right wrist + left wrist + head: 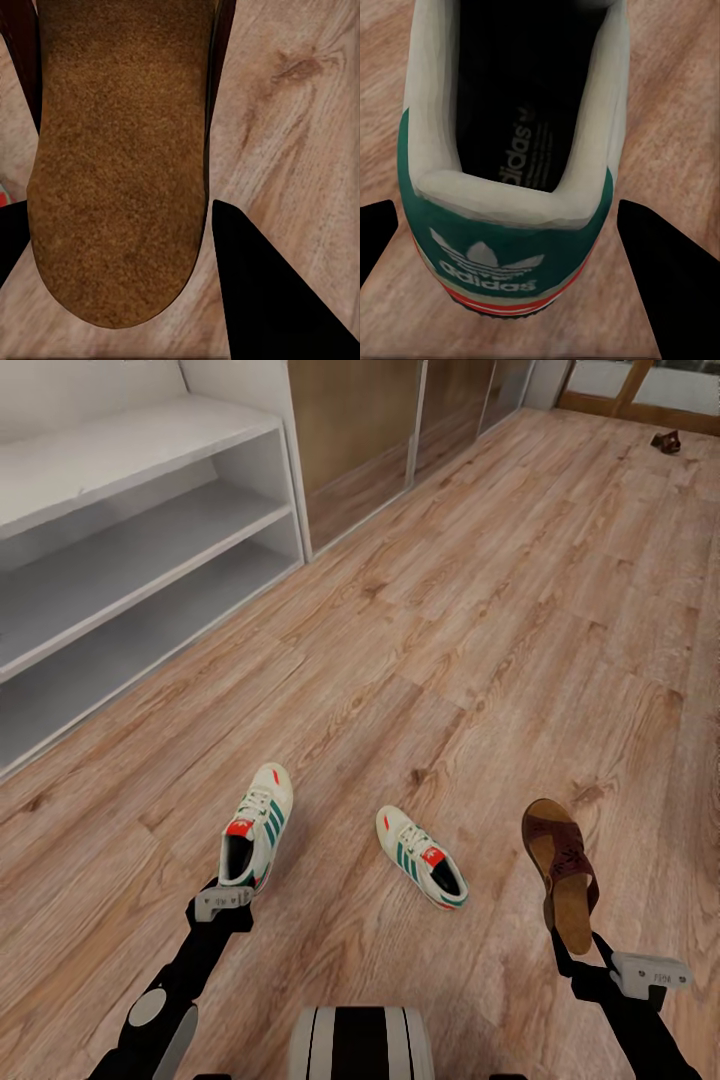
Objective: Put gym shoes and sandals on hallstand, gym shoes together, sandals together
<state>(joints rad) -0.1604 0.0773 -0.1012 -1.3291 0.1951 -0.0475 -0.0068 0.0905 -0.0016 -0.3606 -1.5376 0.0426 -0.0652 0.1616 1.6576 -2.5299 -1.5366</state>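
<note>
Head view, lower left: our left gripper grips the heel of one gym shoe; the other gym shoe lies at centre. Lower right, our right gripper pinches a sandal by its stiff cork heel. Both seem light; the padded heel collar may slip.

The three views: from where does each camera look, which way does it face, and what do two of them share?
Head view: from the head, forward and down over floor, shoe rack, both arms.
Left wrist view: along the left claw at the held gym shoe heel.
Right wrist view: along the right claw at the held sandal footbed.
Shared: head and left wrist views both show that shoe; head and right wrist, that sandal.
</note>
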